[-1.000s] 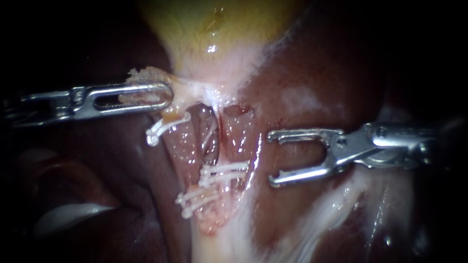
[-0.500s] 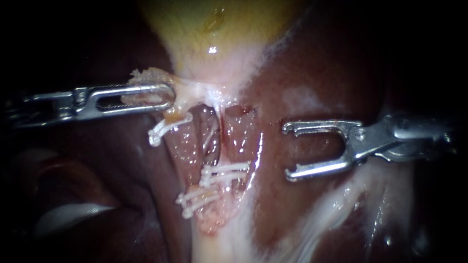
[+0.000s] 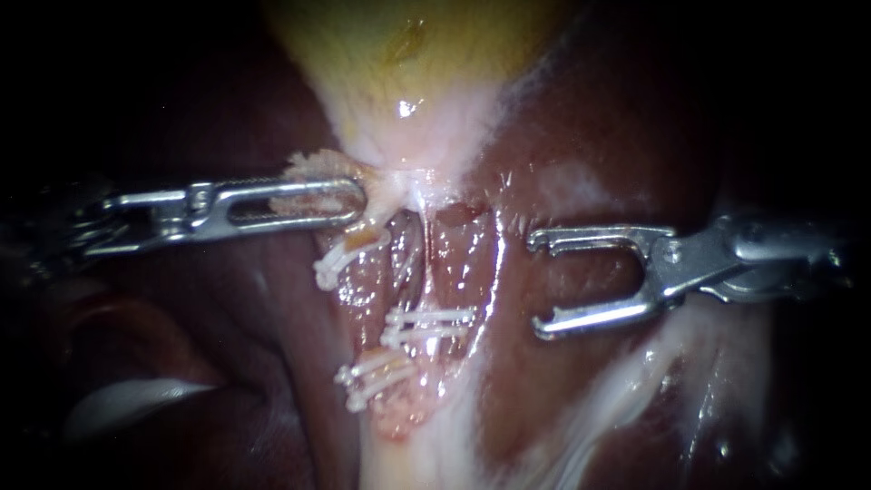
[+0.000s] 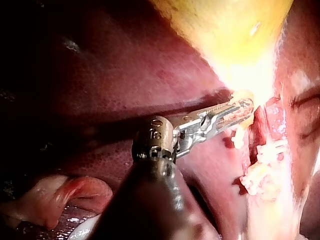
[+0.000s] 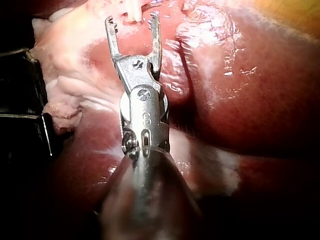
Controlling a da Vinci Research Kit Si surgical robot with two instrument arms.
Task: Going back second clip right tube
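Ahead of the right instrument point(image 3: 535, 284), clear of its tips, a pair of clips point(image 3: 428, 325) sits on the right tube point(image 3: 456, 272).

Finding one: a second ago those tips stood close beside the tube. They drew off along their own shaft line and have held position for the last half second. The jaws stand wide apart and empty. Judgement: the retreat from the clip is largely made.

Finding two: the left instrument point(image 3: 356, 198) has its jaws closed on a pale tag of tissue at the neck of the gallbladder point(image 3: 408, 54). It has shifted toward the right instrument, carrying the tag and the single clip point(image 3: 349, 259) just under its tip. The pale fold point(image 3: 136, 399) below its shaft did not move, so the tissue shifted, not the camera. The pair of clips barely moved. Judgement: the tubes are presented nearer the open jaws, which narrows the clearance just gained.

Orientation: each clip of the pair lies crosswise on the tube. Its long axis is roughly in line with the right instrument's shaft, with one end toward the open jaws and the other away. I cannot tell which of the two is the second clip.
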